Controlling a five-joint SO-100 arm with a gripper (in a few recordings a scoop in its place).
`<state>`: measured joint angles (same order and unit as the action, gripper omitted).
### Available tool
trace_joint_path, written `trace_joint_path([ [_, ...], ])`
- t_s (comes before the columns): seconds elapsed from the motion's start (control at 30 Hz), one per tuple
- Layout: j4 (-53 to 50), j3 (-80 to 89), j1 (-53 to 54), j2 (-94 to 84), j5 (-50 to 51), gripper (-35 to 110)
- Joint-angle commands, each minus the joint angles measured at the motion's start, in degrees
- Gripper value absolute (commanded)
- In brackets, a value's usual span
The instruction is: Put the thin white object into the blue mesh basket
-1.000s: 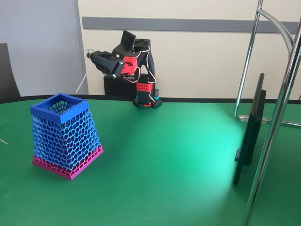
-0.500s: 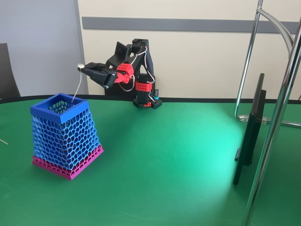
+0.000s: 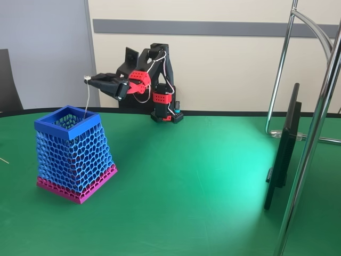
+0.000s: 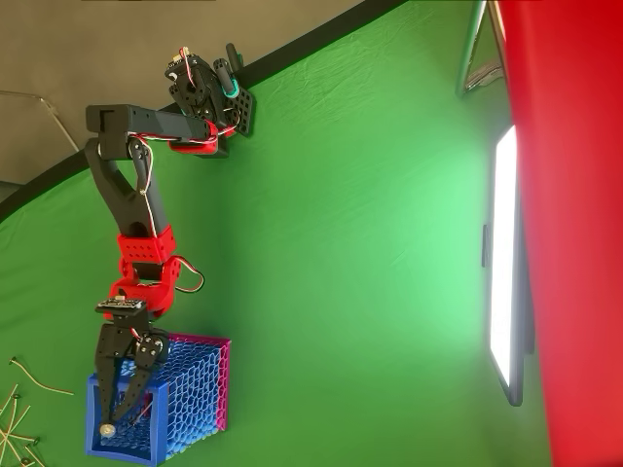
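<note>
In the fixed view, the blue mesh basket [image 3: 73, 154] stands on the green table [image 3: 202, 181] with its pink base band down and its square rim up. It serves as the landmark here. The black and red arm [image 3: 154, 74] rises behind the basket and to its right, at the table's far edge, and reaches leftward. The gripper [image 3: 91, 81] sits above the basket's far rim, its fingers nearly together at the tip. The thin white object [image 3: 86, 98] hangs from that tip, pinched at its upper end where a small pale knob shows. Its lower end dips to the basket's rim or just inside the opening; which one cannot be told from this angle. A dark flat screen [image 3: 284, 144] stands edge-on well to the right of the basket, beside chrome stand tubes [image 3: 314, 133]. No writing or brand can be read.

In the overhead view, the basket [image 4: 185, 404] lies at the lower left, and the gripper [image 4: 112, 413] is directly over its open mouth. The fingers run close together and meet at a small pale round knob of the object [image 4: 106, 429], over the end of the opening farthest from the arm's base. Thin pale sticks [image 4: 19, 413] lie scattered on the table just left of the basket. No labels are legible here either.
</note>
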<state>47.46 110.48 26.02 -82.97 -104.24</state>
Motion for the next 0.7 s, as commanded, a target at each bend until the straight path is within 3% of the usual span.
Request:
trace_joint_path([
  [0.0,-0.8,0.9,1.4,-4.9,2.3,8],
  [0.4,-6.5,9.7,4.5,-12.5,7.5,13],
  [0.67,-4.8,20.0,5.2,-20.3,9.2,16],
])
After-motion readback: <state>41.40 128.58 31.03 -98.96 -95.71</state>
